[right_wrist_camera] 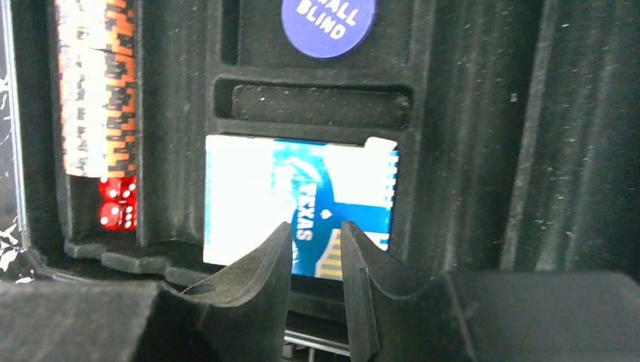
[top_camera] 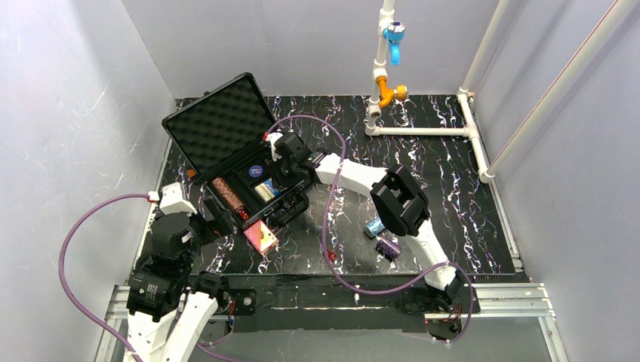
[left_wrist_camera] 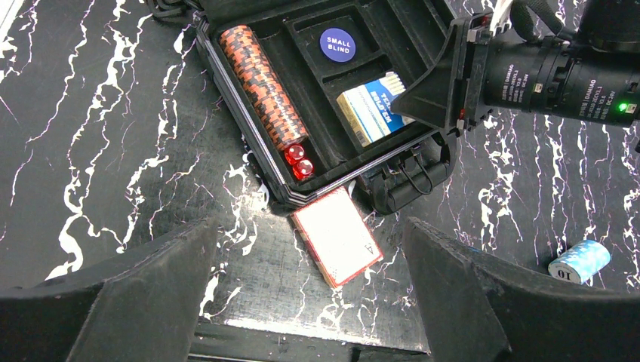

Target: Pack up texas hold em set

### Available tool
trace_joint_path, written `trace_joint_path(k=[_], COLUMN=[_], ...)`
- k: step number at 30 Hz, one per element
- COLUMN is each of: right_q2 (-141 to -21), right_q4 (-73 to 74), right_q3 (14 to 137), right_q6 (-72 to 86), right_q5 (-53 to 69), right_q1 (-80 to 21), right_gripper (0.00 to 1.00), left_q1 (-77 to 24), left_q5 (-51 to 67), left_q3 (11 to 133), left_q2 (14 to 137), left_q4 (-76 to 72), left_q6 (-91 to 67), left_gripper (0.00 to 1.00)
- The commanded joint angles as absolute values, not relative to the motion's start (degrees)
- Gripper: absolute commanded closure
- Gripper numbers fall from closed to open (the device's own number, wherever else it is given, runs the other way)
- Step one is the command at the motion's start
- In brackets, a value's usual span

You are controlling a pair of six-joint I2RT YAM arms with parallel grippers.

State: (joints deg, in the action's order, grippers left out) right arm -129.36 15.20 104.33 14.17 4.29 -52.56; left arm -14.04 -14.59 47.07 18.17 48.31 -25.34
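The black case lies open at the back left, its egg-crate lid up. Its tray holds a brown chip stack, red dice, a "small blind" button and the blue card box. My right gripper hangs right over the blue card box in its slot, jaws nearly together with a narrow gap and nothing between them. The red card box lies on the table against the case's front edge. My left gripper is wide open above it, empty.
A blue chip stack and a purple chip stack lie on the table under the right arm. The white pipe frame with blue and orange fittings stands at the back right. The case handle sticks out beside the red box.
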Motion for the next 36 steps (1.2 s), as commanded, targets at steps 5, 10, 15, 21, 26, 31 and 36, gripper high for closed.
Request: trace_joint_path(k=[5,10,15,21,26,31,36], right_q2=[-128.1,-129.7,-132.5,-132.4,-132.3,-130.9,-127.6], right_q4=[18.7,18.6,20.2,18.3,18.4,19.7,20.6], right_q3=[109.9,111.2,110.3,102.9,101.8,104.1,106.6], right_q6=[13.8,13.5,12.1,12.9,12.7,12.3,11.7], right_q5=[6.1,5.7,3.8,3.6,3.0,2.3,1.3], right_q1=[-55.0,-55.4,-55.9,-55.9,-56.0,-56.0,-56.0], right_gripper=[0.63,0.64,0.65,0.65,0.65,0.63,0.53], left_q1=[-13.8,-13.8,-13.8,-13.8,-13.7,-13.7,-13.7], left_q5=[-15.2,-15.2,-15.3,-15.4,-15.3,-15.4,-15.4], left_q3=[46.8,46.8,46.8,46.8,46.8,46.8,46.8], left_q2=[19.0,19.1,18.9,18.9,18.9,18.7,18.8], left_q4=[49.2,49.1,49.1,49.1,49.1,49.1,49.1], left_q6=[-25.2,-25.2,-25.2,-25.2,-25.2,-25.3,-25.3], left_gripper=[0.09,0.09,0.09,0.09,0.09,0.09,0.09])
